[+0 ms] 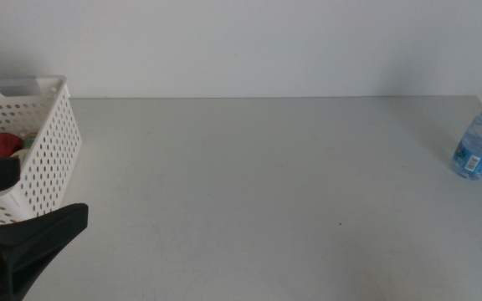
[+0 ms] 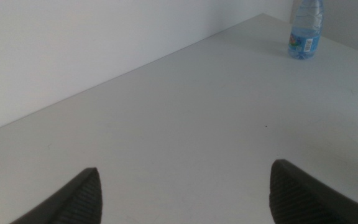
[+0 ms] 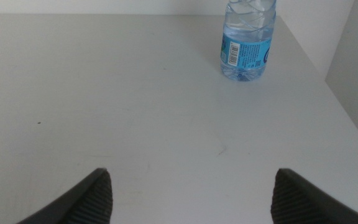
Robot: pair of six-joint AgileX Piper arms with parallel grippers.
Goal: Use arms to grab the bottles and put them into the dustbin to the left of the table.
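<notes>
One bottle left out: the clear water bottle (image 1: pixel 481 138) with blue cap and blue label stands upright at about 3 o'clock on the surface (image 1: pixel 258 192), close to the far right corner, nothing near it. The dustbin (image 1: pixel 44 159) sits at 9 o'clock at the left edge; through its open top we make out something red (image 1: pixel 1 145) and a bit of green, likely bottles already binned, though we cannot identify them.

Left gripper (image 2: pixel 185 196): fingers spread wide, holding nothing, raised well above the surface by the dustbin at roughly 8 o'clock in the middle view. Right gripper (image 3: pixel 191 199): fingers likewise apart and empty. It does not show in the middle view; its wrist camera faces the bottle (image 3: pixel 247 40) with bare surface between.

Handling, our judgement:
- Thin clear plastic, ribbed upper body. It appears to hold water, so moderate weight but low mass overall; a sideways nudge could tip it or slide it on the matte surface.
- The wall will flex under squeeze, so a firm hold is fine, not a crushing one.
- The glossy label band is smooth and may slip. It is also the straightest, fullest section, so we would take hold there, around mid-height, fingers on either side.
- Avoid the cap and tapering shoulder, where the fingers could ride off.

The right arm is nearer. The dustbin lies across the whole surface, so the carry is long.
</notes>
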